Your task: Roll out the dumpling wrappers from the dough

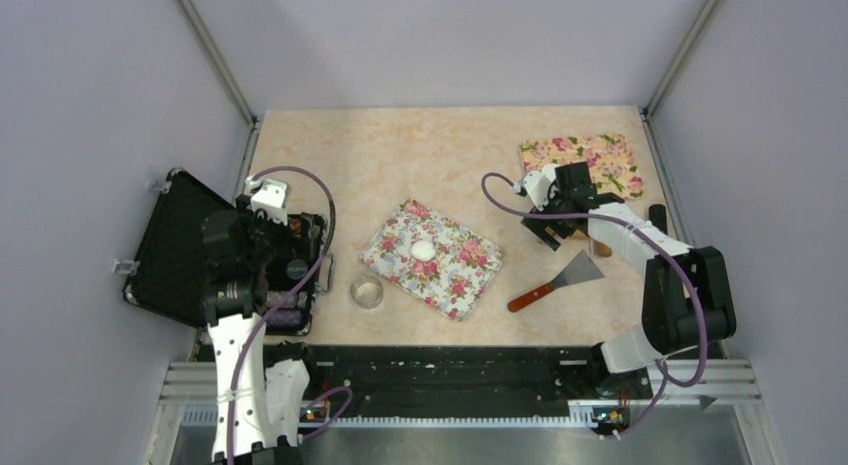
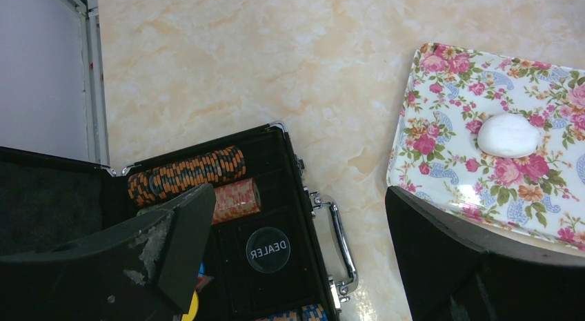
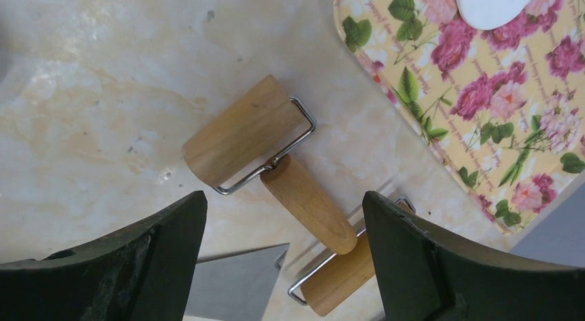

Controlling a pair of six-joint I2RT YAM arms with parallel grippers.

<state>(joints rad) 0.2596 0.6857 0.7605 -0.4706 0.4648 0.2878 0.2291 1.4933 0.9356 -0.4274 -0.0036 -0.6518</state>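
On central floral mat (image 1: 460, 275), dough lump (image 1: 424, 250), left fingers (image 2: 159, 259) spread empty, right fingers (image 3: 124, 266) parted above wooden roller (image 3: 241, 131)

Lab cell — aluminium-framed walls (image 1: 90, 105)

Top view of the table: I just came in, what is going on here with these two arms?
Rolling has not started on the dough, a white lump lying untouched on the middle floral mat. The right gripper hangs open and empty over the wooden roller, which lies on the table beside the yellow floral mat. One flat wrapper lies on that mat. The left gripper is open and empty above the open black case.
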